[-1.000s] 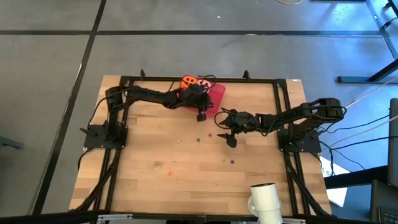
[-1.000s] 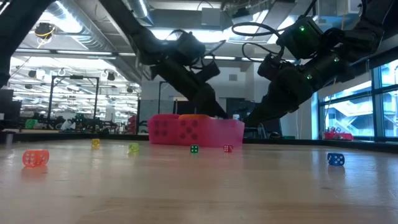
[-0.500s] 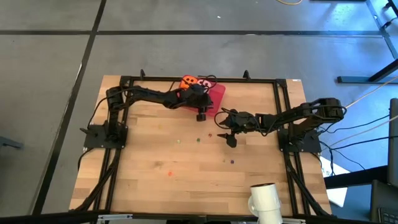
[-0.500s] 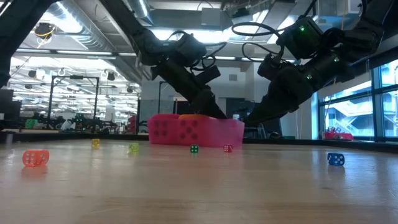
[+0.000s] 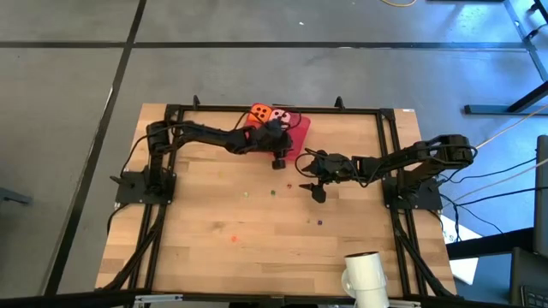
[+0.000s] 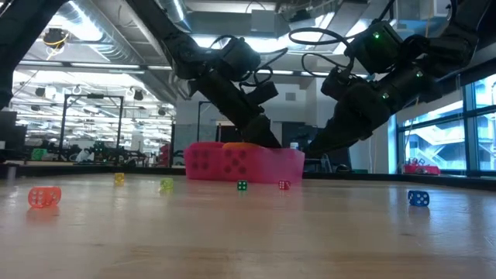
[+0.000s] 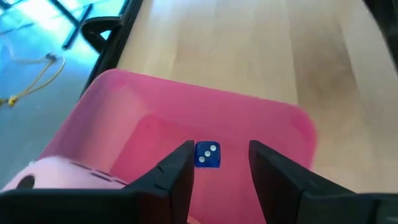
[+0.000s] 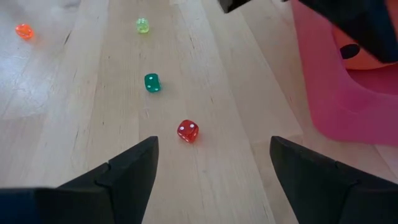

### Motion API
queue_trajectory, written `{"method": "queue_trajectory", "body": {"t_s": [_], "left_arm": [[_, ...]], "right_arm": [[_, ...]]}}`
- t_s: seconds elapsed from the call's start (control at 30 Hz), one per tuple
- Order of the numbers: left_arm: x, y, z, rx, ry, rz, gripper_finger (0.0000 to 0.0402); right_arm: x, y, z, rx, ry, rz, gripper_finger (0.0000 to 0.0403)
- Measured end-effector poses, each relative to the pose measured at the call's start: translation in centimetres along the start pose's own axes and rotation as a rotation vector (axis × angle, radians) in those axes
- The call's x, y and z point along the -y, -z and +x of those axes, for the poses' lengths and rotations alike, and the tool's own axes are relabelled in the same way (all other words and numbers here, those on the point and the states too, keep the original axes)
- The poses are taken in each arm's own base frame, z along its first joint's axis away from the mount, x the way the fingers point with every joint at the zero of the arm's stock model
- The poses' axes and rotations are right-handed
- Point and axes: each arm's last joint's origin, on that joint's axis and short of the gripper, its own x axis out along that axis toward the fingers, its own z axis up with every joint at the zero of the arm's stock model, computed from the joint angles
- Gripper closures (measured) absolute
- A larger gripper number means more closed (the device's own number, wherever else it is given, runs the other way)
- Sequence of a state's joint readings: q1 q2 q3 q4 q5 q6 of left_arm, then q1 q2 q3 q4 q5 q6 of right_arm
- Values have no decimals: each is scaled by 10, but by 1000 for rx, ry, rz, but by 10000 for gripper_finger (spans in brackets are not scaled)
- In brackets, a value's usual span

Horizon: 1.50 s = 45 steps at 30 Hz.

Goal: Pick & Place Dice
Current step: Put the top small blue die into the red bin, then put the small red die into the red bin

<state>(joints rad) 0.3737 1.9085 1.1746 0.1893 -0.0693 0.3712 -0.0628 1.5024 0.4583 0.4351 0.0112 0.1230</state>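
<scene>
Left arm extended across the far tabletop, left claw (image 7: 219,171) angled downward, fingers parted. Right arm reaching inward, right claw (image 8: 211,168) held low, fingers spread wide.

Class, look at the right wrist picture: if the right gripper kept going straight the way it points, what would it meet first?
Most likely the small red die, lying on the table between the open fingers of the right gripper. Depth is unclear, so it may touch bare wood first.
</scene>
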Motion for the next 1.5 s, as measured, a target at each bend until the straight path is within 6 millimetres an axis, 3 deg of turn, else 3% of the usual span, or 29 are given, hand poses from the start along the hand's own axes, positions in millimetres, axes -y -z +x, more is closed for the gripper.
{"method": "queue_trajectory", "body": {"t_s": [0.1, 0.3, 0.47, 0.8, 0.97, 1.33, 1.5], "left_arm": [[-2, -6, -7, -4, -61, -92, 266], [-9, -16, -25, -4, -66, -90, 318], [-6, -16, -25, 4, -7, -82, 339], [-3, -8, -16, -30, 3, -67, 277], [1, -8, -16, -11, 106, -96, 254], [6, -3, -15, -64, 124, -97, 251], [4, -12, -24, -24, 116, -90, 256]], "right_arm": [[0, 0, 0, 0, 0, 0, 97], [0, 0, 0, 0, 0, 0, 97], [0, 0, 0, 0, 0, 0, 97], [0, 0, 0, 0, 0, 0, 97], [0, 0, 0, 0, 0, 0, 97], [0, 0, 0, -1, 0, 0, 97], [0, 0, 0, 0, 0, 0, 97]]}}
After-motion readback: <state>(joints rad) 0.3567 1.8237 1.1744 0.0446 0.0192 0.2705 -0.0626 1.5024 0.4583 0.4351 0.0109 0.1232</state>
